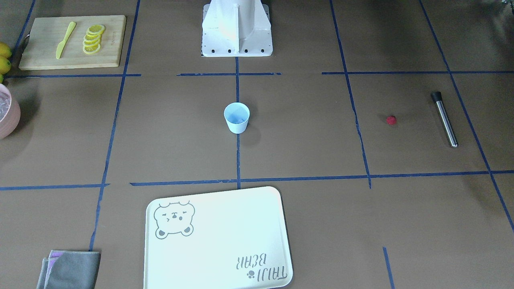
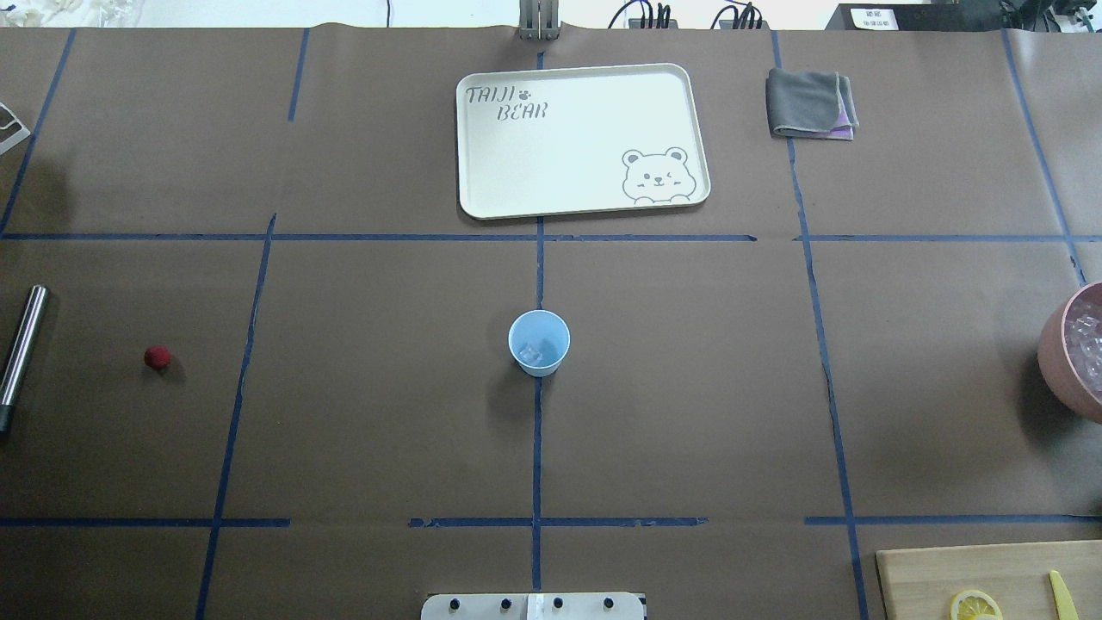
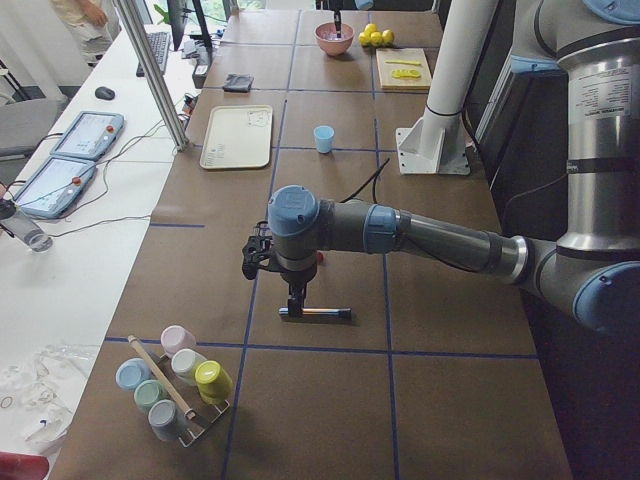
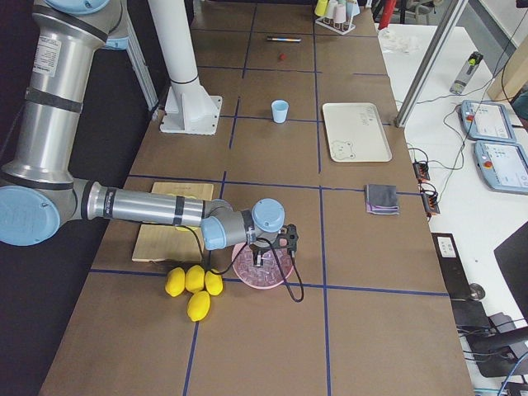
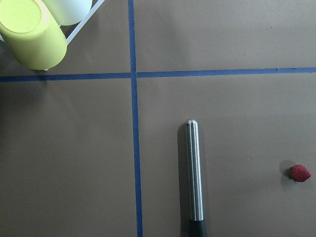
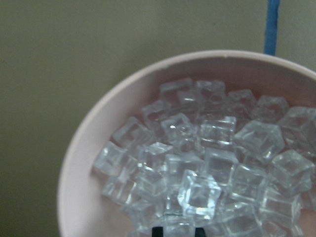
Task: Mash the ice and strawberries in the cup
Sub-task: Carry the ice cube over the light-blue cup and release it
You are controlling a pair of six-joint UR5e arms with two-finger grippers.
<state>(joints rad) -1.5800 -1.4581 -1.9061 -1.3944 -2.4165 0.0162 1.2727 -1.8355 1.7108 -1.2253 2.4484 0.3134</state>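
Note:
The pale blue cup (image 2: 539, 343) stands upright at the table's centre, with a little ice (image 2: 534, 351) in its bottom. One red strawberry (image 2: 157, 357) lies on the table on my left side, close to a steel muddler (image 2: 21, 344). In the left wrist view the muddler (image 5: 194, 170) and the strawberry (image 5: 299, 173) lie below the camera, and no fingers show. My left gripper (image 3: 297, 298) hangs over the muddler; I cannot tell its state. My right gripper (image 4: 262, 261) is low over the pink bowl (image 4: 262, 271), which is full of ice cubes (image 6: 197, 163); it is nearly closed, most likely on an ice cube.
A cream bear tray (image 2: 585, 138) and a folded grey cloth (image 2: 809, 103) lie at the far side. A cutting board (image 1: 72, 42) carries lemon slices and a yellow knife. Whole lemons (image 4: 194, 285) lie beside the bowl. A rack of coloured cups (image 3: 175, 385) stands near the muddler.

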